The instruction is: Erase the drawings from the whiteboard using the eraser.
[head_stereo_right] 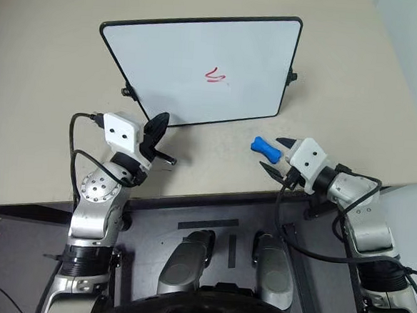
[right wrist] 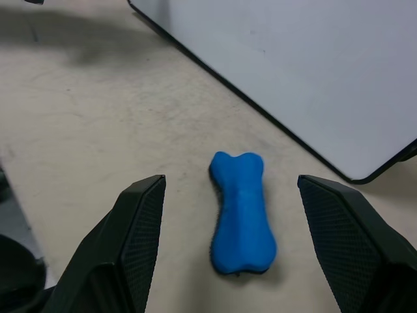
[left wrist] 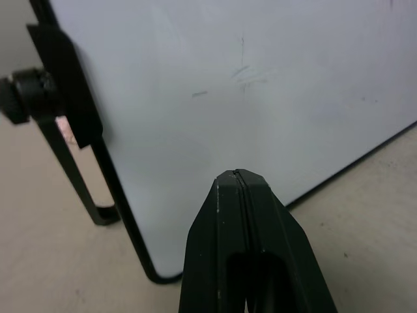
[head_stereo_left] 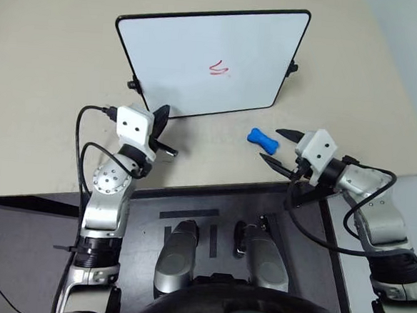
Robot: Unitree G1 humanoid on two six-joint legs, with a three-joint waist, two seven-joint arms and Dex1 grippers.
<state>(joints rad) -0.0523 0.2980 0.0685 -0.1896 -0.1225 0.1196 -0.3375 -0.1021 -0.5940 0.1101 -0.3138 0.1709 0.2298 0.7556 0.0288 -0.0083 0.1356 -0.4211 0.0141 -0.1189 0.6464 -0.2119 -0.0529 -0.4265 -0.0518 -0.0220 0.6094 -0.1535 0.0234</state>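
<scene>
Nothing erased yet — the red drawings (head_stereo_left: pixel 218 69) sit intact near the middle of the whiteboard (head_stereo_left: pixel 173 46), which stands propped on the beige table (head_stereo_left: pixel 50 59). Judged an early stage: eraser not picked up, wiping not begun. Still to do, by that reading: close on the eraser, lift it, carry it to the squiggle, rub until the ink is gone.

Blue eraser (right wrist: pixel 242 214) lying flat on the table, just in front of the board's lower right corner, apart from the frame. Right gripper (right wrist: pixel 241 261) aimed straight at it, jaws spread wide, one finger to either side of the bone shape and neither touching it — lined up for a grasp, not yet closed. Left gripper (head_stereo_left: pixel 160 128) close by the board's lower left corner, jaws pressed together on nothing, fingertips (left wrist: pixel 238 189) near the white surface; contact with the board cannot be told.

Counted:
- one whiteboard, with two black side knobs visible
- one patch of red drawing, a single zigzag
- one eraser
- two grippers, one wide apart and one together
- faint grey marks on the board surface in the left wrist view, too slight to count as drawings
</scene>
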